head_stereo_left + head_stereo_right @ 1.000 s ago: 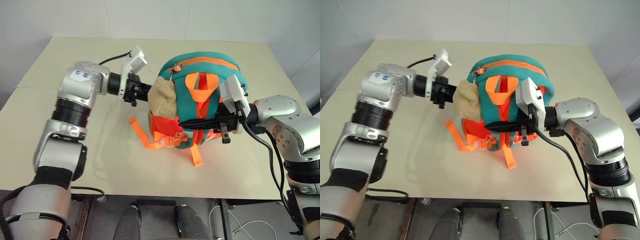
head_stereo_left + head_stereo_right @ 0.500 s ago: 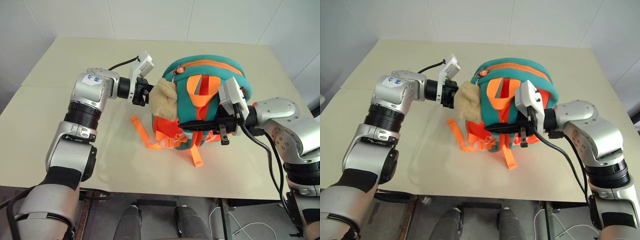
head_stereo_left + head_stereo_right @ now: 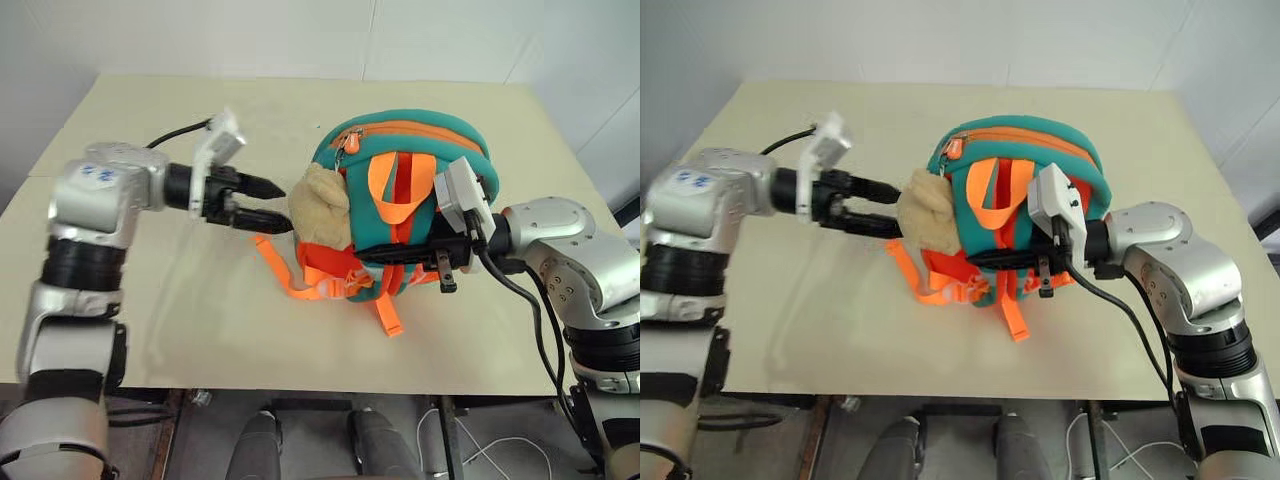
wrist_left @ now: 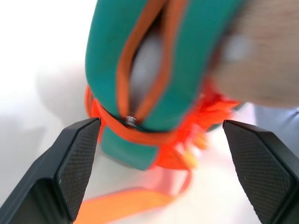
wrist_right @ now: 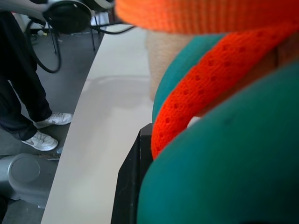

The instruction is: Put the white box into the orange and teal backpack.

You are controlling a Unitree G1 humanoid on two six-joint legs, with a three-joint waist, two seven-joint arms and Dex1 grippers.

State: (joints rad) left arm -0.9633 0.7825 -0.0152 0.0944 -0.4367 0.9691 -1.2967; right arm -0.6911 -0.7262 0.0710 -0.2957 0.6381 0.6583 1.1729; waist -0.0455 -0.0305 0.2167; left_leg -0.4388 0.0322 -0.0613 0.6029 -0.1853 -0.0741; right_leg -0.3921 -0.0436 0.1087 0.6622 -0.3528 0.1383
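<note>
We clamp the backpack [image 3: 405,200] with our right gripper [image 3: 395,256] — left gripper [image 3: 268,203] spread empty beside it; loosen, and the backpack stays resting on the table.

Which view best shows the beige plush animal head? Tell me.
The left eye view: the beige plush animal head shows whole on the backpack's side. The wrist views catch only blurred beige patches of it.

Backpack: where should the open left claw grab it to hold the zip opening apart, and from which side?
Probably the teal rim of the backpack beside the zip slot: it is a padded edge that faces the left claw. Come in from the robot's left, above the plush head, which bulges in the way lower down.
</note>
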